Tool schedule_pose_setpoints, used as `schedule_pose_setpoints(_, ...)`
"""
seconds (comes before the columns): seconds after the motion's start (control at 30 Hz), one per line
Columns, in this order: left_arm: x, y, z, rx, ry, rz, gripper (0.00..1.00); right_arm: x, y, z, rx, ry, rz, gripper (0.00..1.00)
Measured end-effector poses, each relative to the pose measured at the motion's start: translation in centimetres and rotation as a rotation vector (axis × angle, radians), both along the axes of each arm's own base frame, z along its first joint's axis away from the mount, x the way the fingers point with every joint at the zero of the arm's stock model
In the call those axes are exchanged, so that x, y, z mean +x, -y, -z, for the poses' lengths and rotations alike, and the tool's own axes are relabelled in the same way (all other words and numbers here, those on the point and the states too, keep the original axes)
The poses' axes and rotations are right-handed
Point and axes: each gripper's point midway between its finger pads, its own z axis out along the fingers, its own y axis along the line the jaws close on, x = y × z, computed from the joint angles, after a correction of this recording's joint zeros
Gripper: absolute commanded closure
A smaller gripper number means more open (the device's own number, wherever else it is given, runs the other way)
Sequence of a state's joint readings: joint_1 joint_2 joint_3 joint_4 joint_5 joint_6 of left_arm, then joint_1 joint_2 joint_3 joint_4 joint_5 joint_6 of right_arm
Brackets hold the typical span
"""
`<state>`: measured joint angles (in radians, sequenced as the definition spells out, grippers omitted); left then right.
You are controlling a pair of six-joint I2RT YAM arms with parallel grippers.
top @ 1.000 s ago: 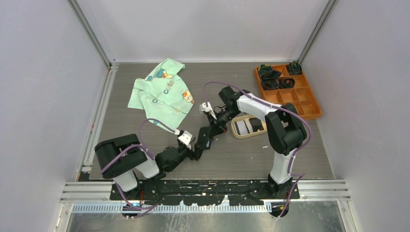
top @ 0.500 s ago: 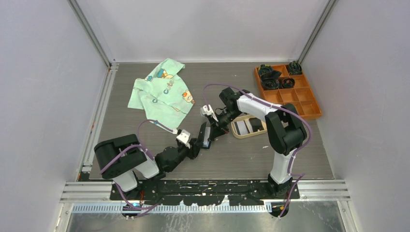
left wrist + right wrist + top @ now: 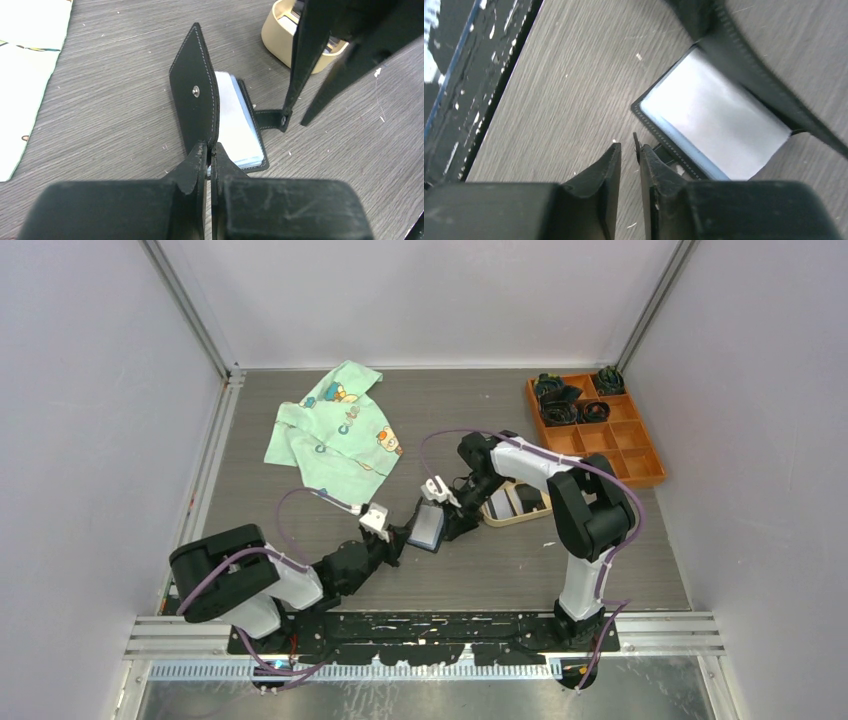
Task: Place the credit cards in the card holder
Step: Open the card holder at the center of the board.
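Nearest the bases, the left gripper (image 3: 210,150) is pinching shut on the lower edge of the card holder (image 3: 197,107), propping its snap flap upright while the clear sleeves are lying exposed on the table (image 3: 100,100). Just beyond, the right gripper (image 3: 629,150) is hovering with its jaws slightly parted beside the holder's little tab, apparently gripping nothing. Farther off, the credit cards (image 3: 510,502) are sitting in the beige tray (image 3: 272,35). By my judgement the opening is getting done; no card seems to be showing in the sleeves, so every card is waiting to be picked and slid in
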<state>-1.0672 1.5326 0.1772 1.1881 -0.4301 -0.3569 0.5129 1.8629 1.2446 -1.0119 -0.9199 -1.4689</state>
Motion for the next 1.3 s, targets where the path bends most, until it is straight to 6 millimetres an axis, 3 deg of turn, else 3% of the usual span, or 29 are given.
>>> schedule_pose_setpoints(0.17, -0.1, -0.3, -0.3, -0.018, -0.057, -0.031, 1.00, -1.2, 1.8, 1.3, -0.041, 0.048, -0.089, 0.60)
schedule_pose_setpoints(0.3, -0.3, -0.6, -0.7, -0.060, -0.125, -0.063, 1.00, -1.4, 2.7, 0.8, -0.053, 0.113, -0.131, 0.55)
schedule_pose_setpoints(0.53, -1.1, -1.8, -0.4, -0.158, -0.287, -0.158, 1.00, -0.3, 2.6, -3.4, -0.010, 0.232, -0.007, 0.51)
schedule_pose_setpoints(0.67, -1.5, -2.6, 0.0, -0.220, -0.375, -0.226, 1.00, 0.2, 1.4, -6.2, 0.083, 0.243, 0.173, 0.57)
schedule_pose_setpoints(0.73, -1.6, -2.8, 0.2, -0.250, -0.405, -0.252, 1.00, 0.1, 0.7, -6.6, 0.115, 0.201, 0.243, 0.64)
schedule_pose_setpoints(0.9, -1.6, -2.8, 0.2, -0.307, -0.445, -0.282, 1.00, 0.3, -1.7, -4.4, 0.094, 0.111, 0.352, 0.69)
schedule_pose_setpoints(1.03, -1.6, -2.6, 0.2, -0.341, -0.466, -0.292, 1.00, 0.1, -2.9, -2.1, 0.037, 0.123, 0.334, 0.71)
schedule_pose_setpoints(1.3, -1.7, -2.9, 0.5, -0.376, -0.490, -0.314, 1.00, -0.5, 0.0, 1.1, -0.098, 0.274, 0.163, 0.83)
